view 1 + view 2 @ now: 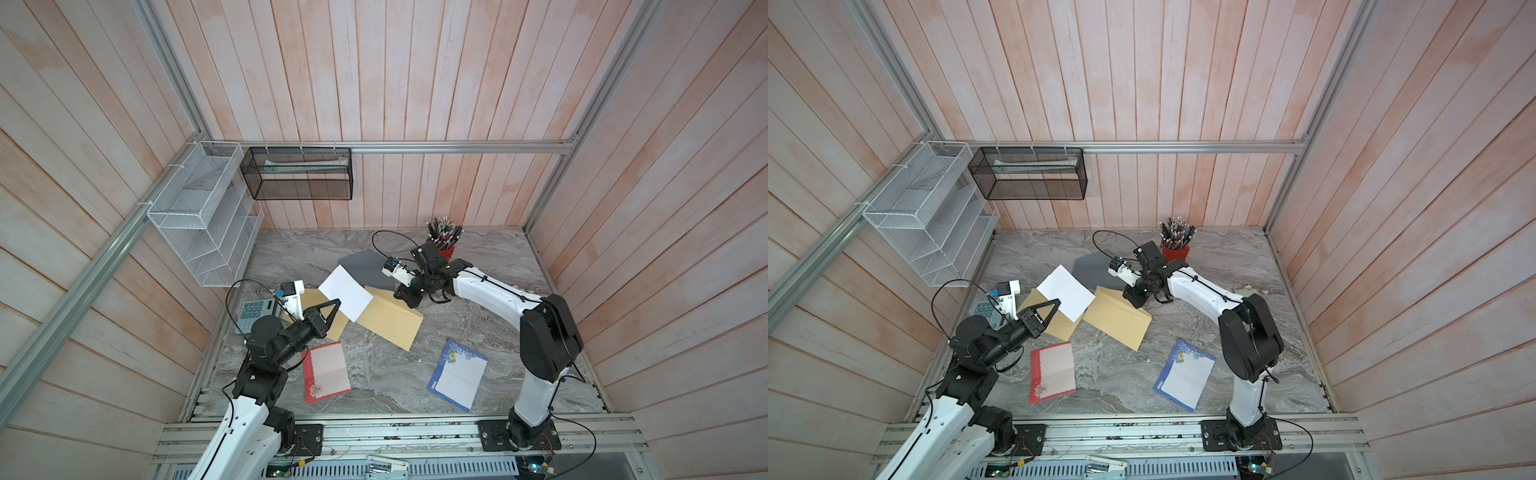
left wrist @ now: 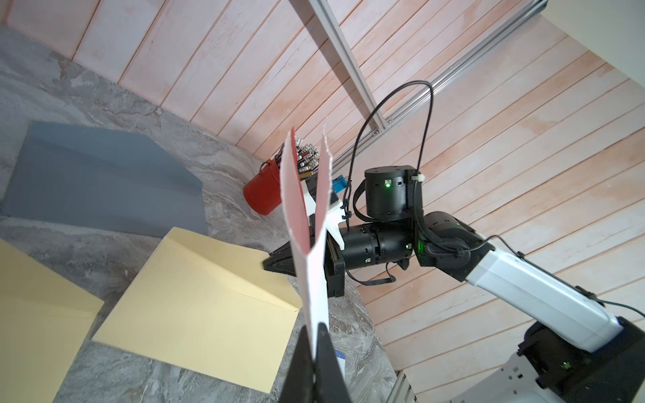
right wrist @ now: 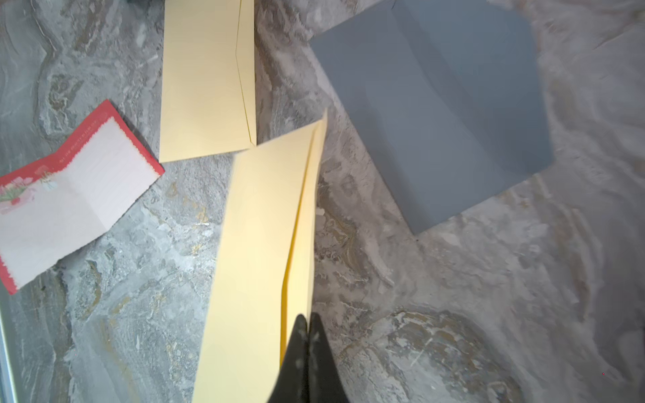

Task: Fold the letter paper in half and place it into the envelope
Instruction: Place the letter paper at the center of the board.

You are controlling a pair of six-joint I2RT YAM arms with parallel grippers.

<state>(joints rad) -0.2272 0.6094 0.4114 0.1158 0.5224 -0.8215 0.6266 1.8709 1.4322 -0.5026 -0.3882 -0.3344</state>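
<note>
Near the envelope (image 3: 258, 226) in the right tool (image 3: 307, 316), red-bordered sheet (image 3: 69, 199), lettering illegible.

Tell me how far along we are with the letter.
Done: the letter paper is folded in half. In hand: the left gripper pinches it; the right gripper grips the yellow envelope by an edge. Left: slide the paper into the envelope; it is not yet inside.
</note>
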